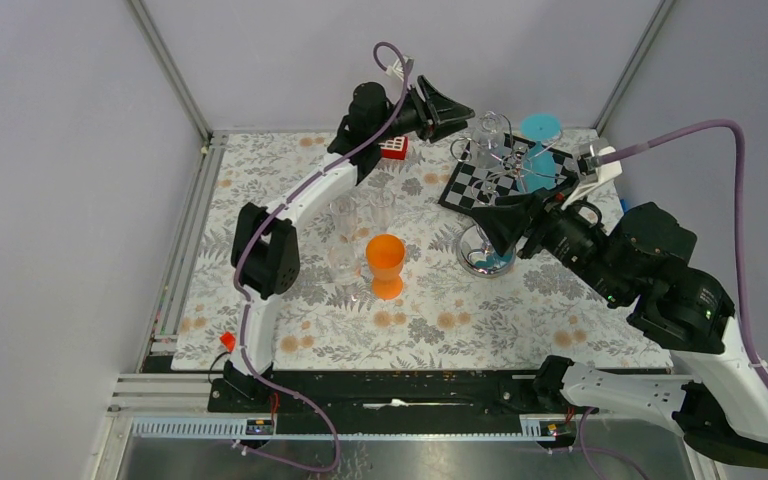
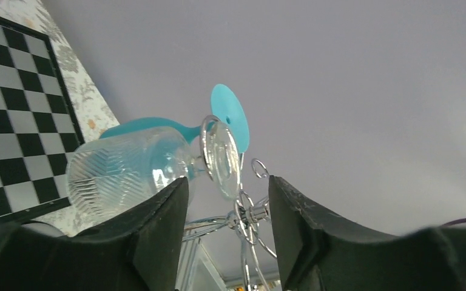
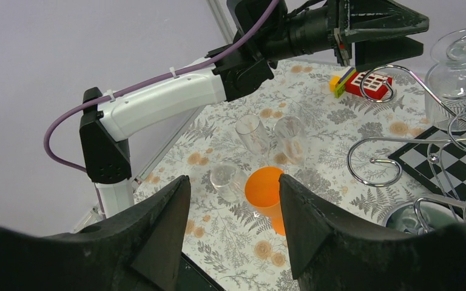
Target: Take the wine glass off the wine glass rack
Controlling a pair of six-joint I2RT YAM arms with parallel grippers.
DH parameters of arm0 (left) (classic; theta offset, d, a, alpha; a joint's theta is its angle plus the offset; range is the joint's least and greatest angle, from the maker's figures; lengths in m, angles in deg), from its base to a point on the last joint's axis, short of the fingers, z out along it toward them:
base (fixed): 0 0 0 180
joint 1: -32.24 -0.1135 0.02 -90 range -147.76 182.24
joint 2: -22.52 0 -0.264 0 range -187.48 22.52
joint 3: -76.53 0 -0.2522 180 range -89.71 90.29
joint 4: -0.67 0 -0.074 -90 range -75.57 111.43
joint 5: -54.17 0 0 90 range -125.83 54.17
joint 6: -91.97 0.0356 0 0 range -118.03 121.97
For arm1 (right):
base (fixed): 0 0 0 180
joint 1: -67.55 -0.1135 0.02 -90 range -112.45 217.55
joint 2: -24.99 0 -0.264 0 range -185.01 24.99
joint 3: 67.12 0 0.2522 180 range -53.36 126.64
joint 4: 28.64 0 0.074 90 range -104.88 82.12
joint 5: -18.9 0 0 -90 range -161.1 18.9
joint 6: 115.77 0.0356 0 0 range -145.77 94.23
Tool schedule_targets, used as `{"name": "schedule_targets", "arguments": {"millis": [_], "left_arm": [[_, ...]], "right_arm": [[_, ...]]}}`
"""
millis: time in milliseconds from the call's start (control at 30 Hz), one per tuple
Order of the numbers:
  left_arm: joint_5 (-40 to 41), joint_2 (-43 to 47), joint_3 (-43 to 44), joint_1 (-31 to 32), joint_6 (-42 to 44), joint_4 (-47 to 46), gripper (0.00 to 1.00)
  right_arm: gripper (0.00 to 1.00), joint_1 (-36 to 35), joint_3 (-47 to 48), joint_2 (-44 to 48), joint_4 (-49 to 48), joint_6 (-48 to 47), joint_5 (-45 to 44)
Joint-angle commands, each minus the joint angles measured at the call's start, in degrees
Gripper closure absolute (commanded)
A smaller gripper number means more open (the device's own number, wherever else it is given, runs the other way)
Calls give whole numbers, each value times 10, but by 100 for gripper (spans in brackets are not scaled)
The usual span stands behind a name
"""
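Under right claw (image 1: pixel 485 230), half-hidden rack base (image 1: pixel 473 262)

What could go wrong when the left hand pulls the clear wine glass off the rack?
1. The left hand is open beside the clear wine glass, which hangs on the wire rack. A crooked pull might catch the wire and tip the rack.
2. The teal glass hangs just behind it and might get knocked.
3. The right hand is open and holds nothing, so the rack seems unsteadied.
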Motion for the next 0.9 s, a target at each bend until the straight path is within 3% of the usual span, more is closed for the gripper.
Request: {"name": "schedule_targets", "arguments": {"millis": [0,400,867], "left_arm": [[-30,-11,49,9,-43,-72,48],[-33,-30,64,15,-88,-78,60],[-39,-53,113,18,-91,21,71]], "right_arm": [[38,1,2,-5,-24,7,9],[38,1,-1,2,-26,4,12],[41,1,0,-4,-23,-4,12]]}}
